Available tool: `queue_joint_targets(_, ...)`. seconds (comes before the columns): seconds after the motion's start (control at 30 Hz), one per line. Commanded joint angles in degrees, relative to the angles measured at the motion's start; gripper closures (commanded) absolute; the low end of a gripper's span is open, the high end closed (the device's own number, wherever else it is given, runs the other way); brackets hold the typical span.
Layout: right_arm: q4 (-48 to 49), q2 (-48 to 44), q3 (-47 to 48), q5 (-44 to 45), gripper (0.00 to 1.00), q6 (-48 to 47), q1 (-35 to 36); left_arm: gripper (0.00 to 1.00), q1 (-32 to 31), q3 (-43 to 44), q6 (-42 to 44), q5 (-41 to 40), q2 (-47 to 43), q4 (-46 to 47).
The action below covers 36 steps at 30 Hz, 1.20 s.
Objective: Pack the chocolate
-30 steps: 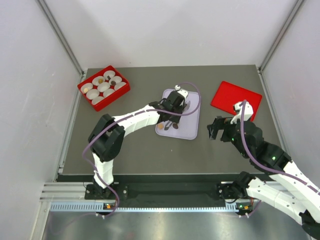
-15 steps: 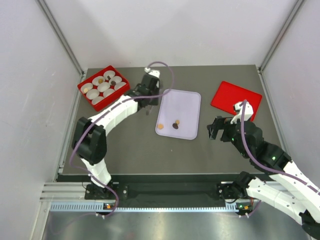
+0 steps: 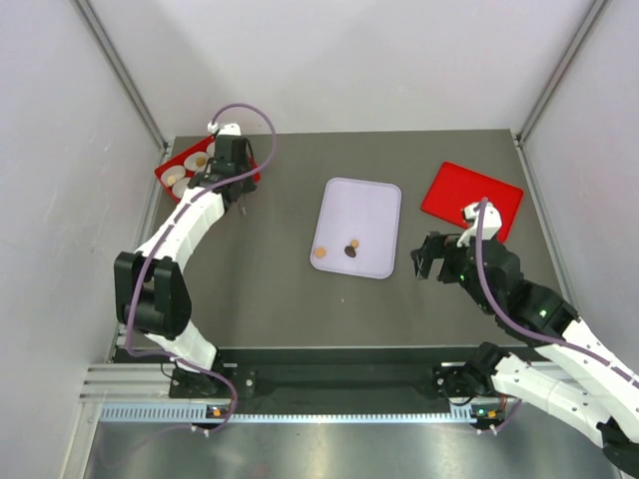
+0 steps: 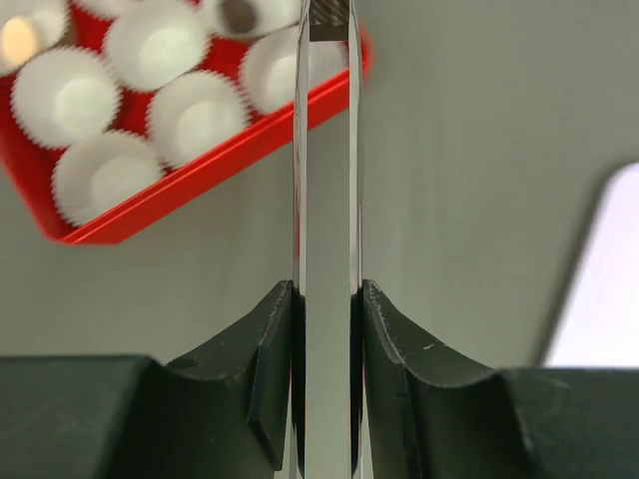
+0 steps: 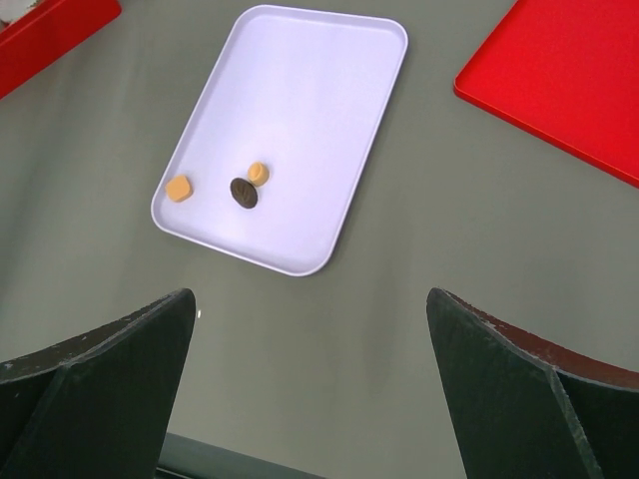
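The grey bench (image 3: 270,289) carries a lavender tray (image 5: 300,90), a flat red lid (image 5: 569,80) and a red box (image 4: 190,185) of white paper cups (image 4: 105,175). The left gripper (image 4: 327,20) hangs at the box's edge, its fingers nearly together; whether they pinch anything cannot be told. The right gripper (image 5: 310,299) hovers with fingers spread wide. Three chocolate pieces (image 5: 244,193) lie on the tray, and at least two cups hold others.

The table (image 5: 419,259) looks matt; tray (image 5: 300,90) smooth plastic; chocolates (image 5: 244,193) matt; cups (image 4: 160,45) at ten o'clock are pleated paper; tweezers (image 4: 301,180) shiny metal.
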Motion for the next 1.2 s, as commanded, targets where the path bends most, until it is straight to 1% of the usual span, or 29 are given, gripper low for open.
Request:
queue_joint_targets(0.0, 2.1, 0.7, 0.5, -0.5, 0.0, 0.0, 0.1, 0.67, 2.7, -1.0, -1.2, -2.0, -2.0, 3.5)
queue_joint_targets(0.2, 2.6, 1.7, 0.3, -0.4, 0.0, -0.2, 0.1, 0.67, 6.9, -1.7, -1.8, -2.6, -0.9, 3.6)
queue_joint_targets(0.33, 2.9, 2.3, 0.2, -0.6, 0.0, -0.3, 0.1, 0.67, 9.2, -1.7, -2.1, -1.2, 0.6, 3.8)
queue_joint_targets(0.53, 3.7, 2.5, 0.3, -0.7, 0.0, -0.3, 0.2, 0.67, 10.4, -0.5, -1.8, -0.8, 2.2, 3.6)
queue_joint_targets(0.6, 4.4, 3.1, 0.8, -1.6, 0.0, -0.3, 0.2, 0.67, 10.5, 0.7, -1.4, -0.6, 3.0, 1.9)
queue_joint_targets(0.77, 4.5, 5.5, 4.5, -1.3, 0.0, -3.8, 0.1, 0.66, 10.5, 0.1, 0.7, -1.7, 1.9, 1.4)
queue_joint_targets(0.8, 3.7, 5.7, 5.2, -1.0, 0.0, -4.1, 0.1, 0.67, 10.6, 0.6, 0.6, -2.0, 1.8, -0.9)
queue_joint_targets(0.83, 2.0, 5.2, 6.3, -0.7, 0.0, -3.8, 0.1, 0.67, 10.8, 0.9, 0.3, -2.8, 1.1, -1.8)
queue_joint_targets(0.87, 0.5, 4.7, 7.0, 0.5, 0.0, -2.2, 0.1, 0.66, 11.0, -1.6, -0.2, -3.7, 0.0, -1.0)
queue_joint_targets(0.9, 0.2, 3.6, 7.4, 0.9, 0.0, -0.9, 0.2, 0.64, 11.3, -3.7, 0.6, -2.6, -2.7, 1.2)
queue_joint_targets(0.93, 2.7, 0.9, 6.5, -0.8, 0.0, -1.8, 0.2, 0.63, 12.3, -6.9, 0.6, -2.5, -3.6, 5.8)
queue_joint_targets(0.97, 2.9, -0.2, 6.5, -1.5, 0.0, -2.4, 0.2, 0.63, 12.6, -7.4, 0.4, -2.3, -3.9, 6.4)
queue_joint_targets(1.0, 2.4, -0.8, 6.9, -1.3, 0.0, -3.0, 0.2, 0.64, 14.1, -7.2, 0.2, -1.2, -2.9, 6.1)
queue_joint_targets(1.03, 1.4, -1.5, 8.1, 0.2, 0.0, -2.5, 0.2, 0.66, 14.7, -6.8, 0.0, -1.2, -2.2, 4.3)
queue_joint_targets(1.1, -0.7, -1.9, 8.5, 0.7, 0.0, -1.3, 0.2, 0.67, 14.7, -6.0, -0.6, -0.7, -1.2, 3.7)
queue_joint_targets(1.17, -1.1, -3.4, 7.4, 0.1, 0.0, 0.3, 0.2, 0.67, 14.7, -6.3, -1.1, 2.0, -1.3, 4.5)
